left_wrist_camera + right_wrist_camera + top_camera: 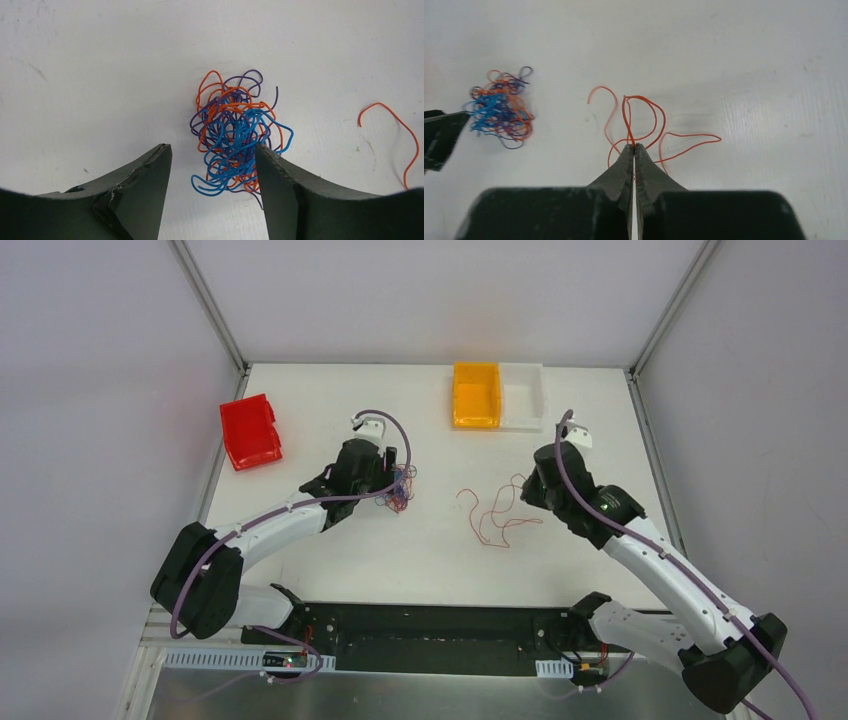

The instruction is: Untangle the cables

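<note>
The tangled bunch of hair-thin orange, blue and purple wires (pixel 232 135) lies on the white table (pixel 330 390), left of centre. The left wrist view shows the left gripper (pixel 212 150) released, its jaws apart on either side of the bunch's near edge; from overhead that gripper partly hides the bunch. To the right, apart from the bunch, lie loose orange wires (pixel 644 125), at least two, though their crossings blur the count. The right wrist view shows the right gripper (pixel 634 146) clenched, its tips where those strands cross; whether one is pinched I cannot tell. Only the overhead view shows three bins at the far side: one red plastic bin (pixel 250 432), one orange plastic bin (pixel 476 394) and one white plastic bin (pixel 523 395).
</note>
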